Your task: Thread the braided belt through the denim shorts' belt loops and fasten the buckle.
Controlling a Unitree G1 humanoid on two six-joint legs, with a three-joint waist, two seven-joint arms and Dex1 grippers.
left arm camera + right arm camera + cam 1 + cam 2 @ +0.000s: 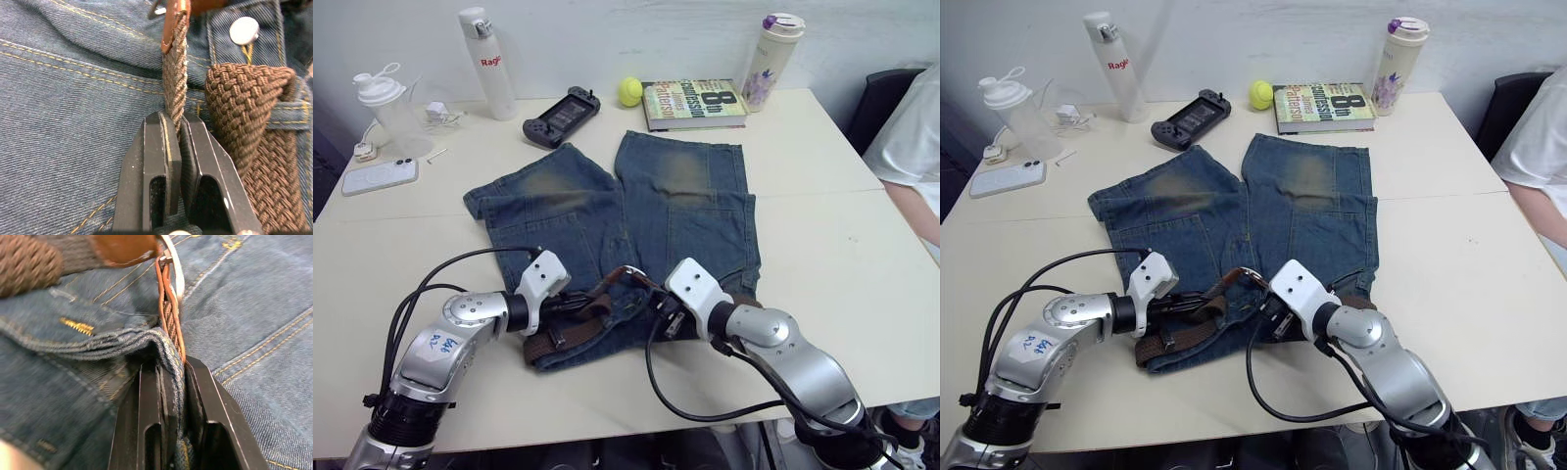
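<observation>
Denim shorts (636, 211): lie flat on my surface (822, 245), legs pointing away from me, waistband at the near side, close to the surface's front edge.
Braided belt (570, 331): lies along the waistband; one length runs through a belt loop (288, 110), and a free end rises in an arch between my two arms.
Left jaws (177, 147): closed edge-on around the woven free end of the belt, just beside the shorts' metal button (244, 30).
Right jaws (172, 382): clamped on a raised fold of waistband denim, the belt's leather-edged tip touching that fold.
Buckle: a metal part shows near the tip, too blurred to be sure.
Open room: bare surface right of the shorts; book (693, 103), tennis ball (629, 91), game controller (560, 116), bottles and phone (379, 176) sit along the far and left edges, well apart from the shorts' waistband.
</observation>
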